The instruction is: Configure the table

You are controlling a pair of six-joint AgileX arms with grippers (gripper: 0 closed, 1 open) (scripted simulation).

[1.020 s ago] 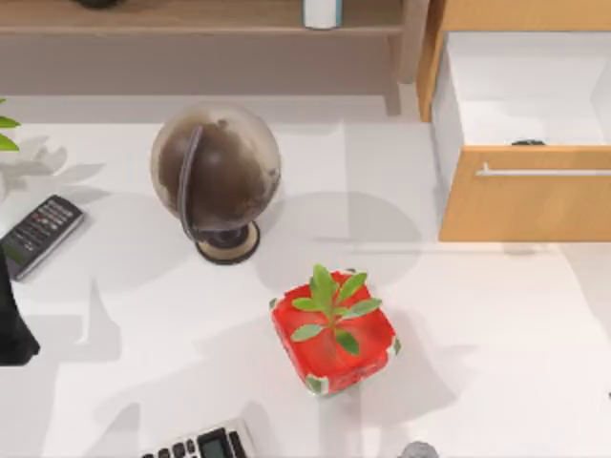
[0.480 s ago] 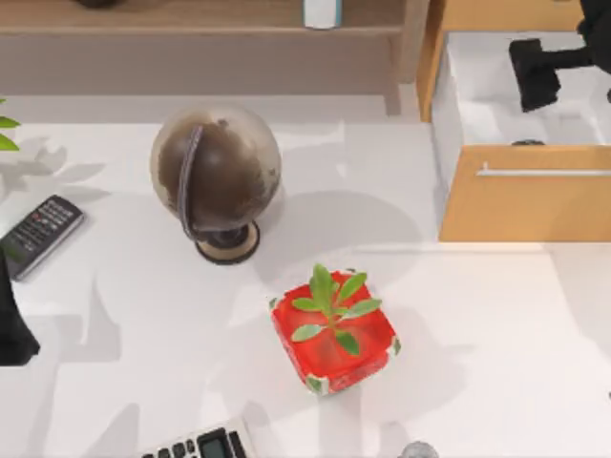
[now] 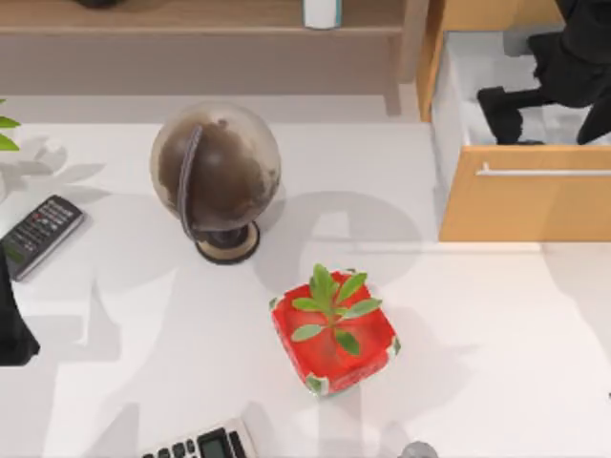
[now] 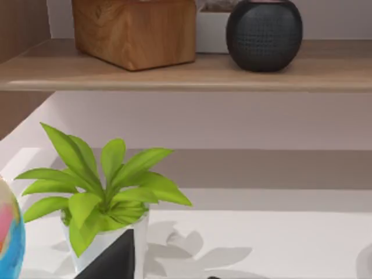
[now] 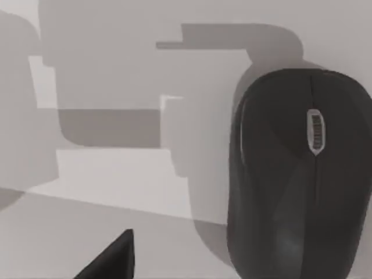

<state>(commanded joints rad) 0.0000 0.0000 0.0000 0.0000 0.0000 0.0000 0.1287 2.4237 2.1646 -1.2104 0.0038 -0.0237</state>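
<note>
Right tool (image 3: 501,113) has been lowered further into the open drawer (image 3: 520,200), above a black mouse (image 5: 296,174). Whether it's open can't be told. Left arm (image 3: 14,324) is parked at the desk (image 3: 496,363) edge.

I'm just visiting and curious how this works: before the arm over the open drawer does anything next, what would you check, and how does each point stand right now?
1. Light wooden drawer pulled open: ok.
2. Right gripper over the drawer's white inside: ok.
3. Black computer mouse lying in the right wrist view, nothing on it: ok.
4. Right gripper's fingers open enough for the mouse: cannot tell.
5. Bare room on the large white table, right of the red square pot with a green plant: ok.
6. Left arm parked at the table's left edge, by the black remote control, well apart from the drawer: ok.
</note>
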